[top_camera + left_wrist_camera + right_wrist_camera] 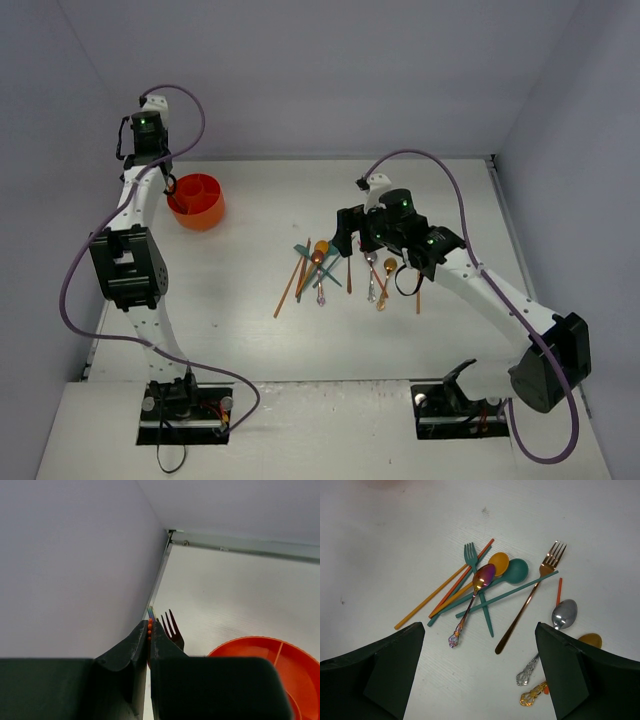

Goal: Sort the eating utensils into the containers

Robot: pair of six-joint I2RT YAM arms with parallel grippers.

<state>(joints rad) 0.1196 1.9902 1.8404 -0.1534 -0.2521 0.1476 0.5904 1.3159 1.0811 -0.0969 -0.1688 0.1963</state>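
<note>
My left gripper (149,626) is shut on a dark fork (171,627), whose tines stick out past the fingers. It hangs by the left wall, beside the rim of the orange-red cup (250,651). In the top view the left gripper (163,180) is at the left edge of the cup (203,214), which has compartments inside. My right gripper (480,630) is open and empty above the utensil pile (335,268). Below it lie a teal fork (470,555), a purple spoon (483,577), an orange spoon (498,562), a teal spoon (516,570), a rose-gold fork (547,566), a silver spoon (564,614) and orange chopsticks (432,600).
A gold spoon (590,640) and a red-orange chopstick (559,590) lie partly behind the right finger. Grey walls close in the table on the left (75,570), back and right. The table's back edge strip (240,544) runs near the cup.
</note>
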